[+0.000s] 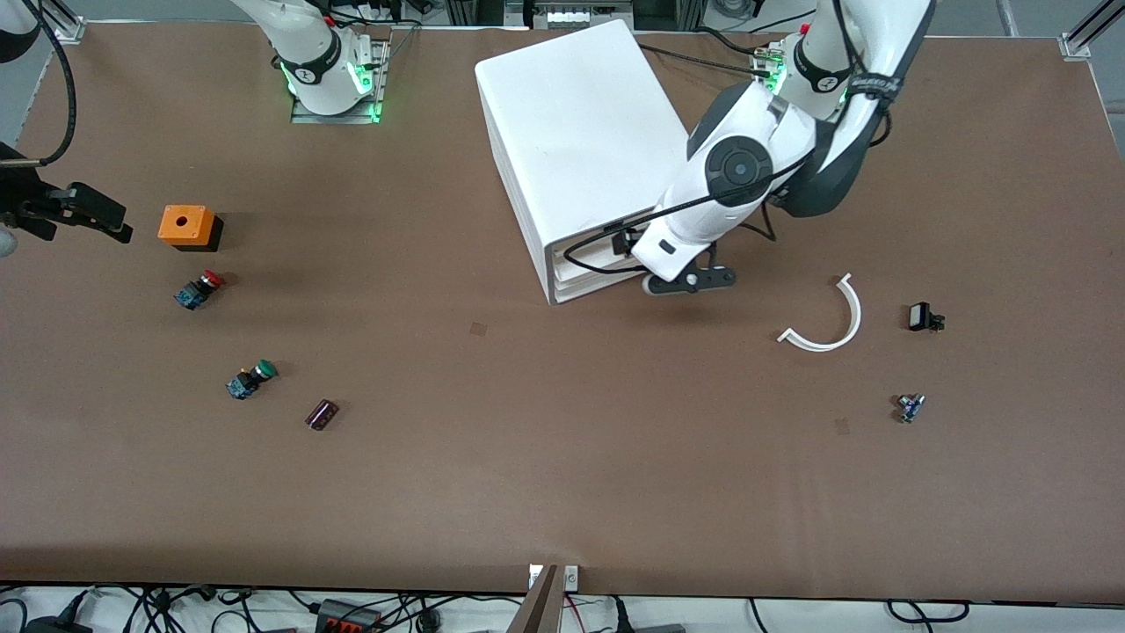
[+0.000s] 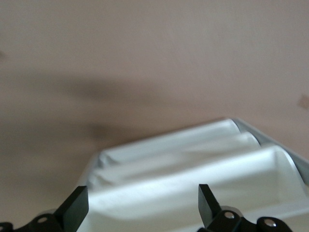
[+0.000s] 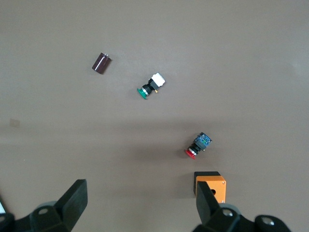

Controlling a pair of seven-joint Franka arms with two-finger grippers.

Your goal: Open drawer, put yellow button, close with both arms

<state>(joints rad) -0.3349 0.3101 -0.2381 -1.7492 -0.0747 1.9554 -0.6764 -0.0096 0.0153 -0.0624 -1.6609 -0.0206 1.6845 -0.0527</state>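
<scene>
Brown table; white cabinet with white drawers. An orange box on a black base, a red-capped button, a green-capped button, and what looks like a dark maroon cylinder.

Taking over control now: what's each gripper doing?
Left gripper: open, empty, at the cabinet's drawer fronts.
Right gripper: open, empty, waiting over the table's right-arm end.

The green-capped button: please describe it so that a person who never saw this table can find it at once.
Start at the orange box toward the right arm's end of the table. Nearer the front camera lies the red-capped button, then, nearer again, the green-capped button. Only its cap is green, and a small dark cylinder lies beside it.
</scene>
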